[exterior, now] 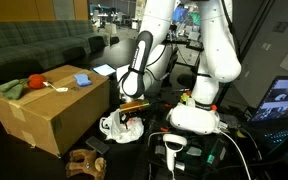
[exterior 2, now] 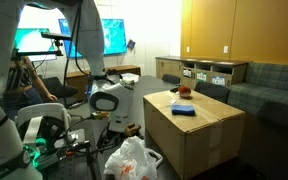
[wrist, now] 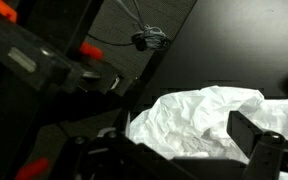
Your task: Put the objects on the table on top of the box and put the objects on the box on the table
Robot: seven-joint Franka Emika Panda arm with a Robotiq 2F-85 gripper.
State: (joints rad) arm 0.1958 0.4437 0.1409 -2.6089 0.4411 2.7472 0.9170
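Note:
A crumpled white plastic bag (exterior: pixel 122 126) (exterior 2: pixel 131 160) (wrist: pixel 199 120) lies on the dark table (wrist: pixel 234 40) beside the robot's base. My gripper (exterior: pixel 132 106) (wrist: pixel 179 150) is down at table level at the bag, open, with one dark finger (wrist: pixel 259 140) at the bag's right side and nothing pinched between the jaws. The large brown cardboard box (exterior: pixel 44 115) (exterior 2: pixel 199 135) stands close by. On its top lie a blue cloth (exterior: pixel 82 77) (exterior 2: pixel 184 111), a red and green soft thing (exterior: pixel 14 87) (exterior 2: pixel 184 92) and a small white item (exterior: pixel 54 87).
A brown object (exterior: pixel 84 162) lies in front of the box. Cables and a handheld controller (exterior: pixel 174 150) crowd the robot's base (exterior: pixel 194 115). A grey-green sofa (exterior: pixel 34 50) stands behind the box, with monitors (exterior 2: pixel 44 45) nearby.

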